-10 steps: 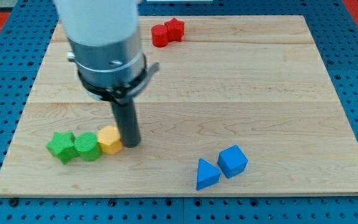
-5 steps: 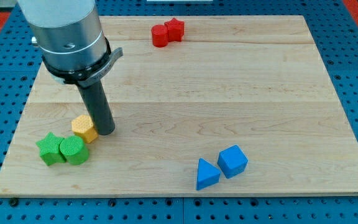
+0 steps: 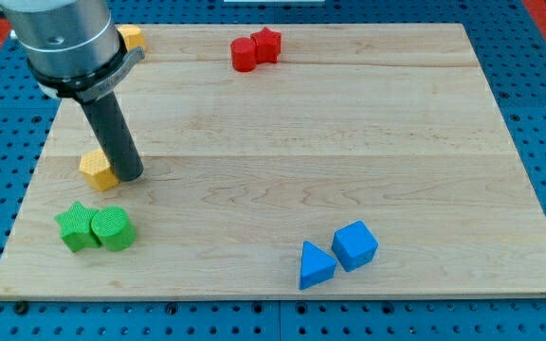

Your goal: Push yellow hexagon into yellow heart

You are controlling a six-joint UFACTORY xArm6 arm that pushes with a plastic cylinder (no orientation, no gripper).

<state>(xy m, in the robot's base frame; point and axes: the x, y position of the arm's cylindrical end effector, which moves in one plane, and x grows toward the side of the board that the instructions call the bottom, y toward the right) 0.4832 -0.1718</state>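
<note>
The yellow hexagon point(image 3: 97, 170) lies near the board's left edge, at mid height. My tip point(image 3: 128, 176) stands right against its right side, touching it. The yellow heart point(image 3: 132, 37) shows only partly at the board's top left corner, behind the arm's grey body point(image 3: 60, 43). The hexagon is well below the heart, apart from it.
A green star point(image 3: 75, 227) and a green cylinder point(image 3: 113, 229) sit together below the hexagon at the bottom left. A red cylinder point(image 3: 245, 54) and red star point(image 3: 268, 42) sit at the top middle. A blue triangle point(image 3: 315, 265) and blue cube point(image 3: 354, 245) lie at the bottom right.
My tip has moved left and up the view, pushing the yellow hexagon away from the green blocks. The green pair shifted left earlier, then stayed. The yellow heart has come into view.
</note>
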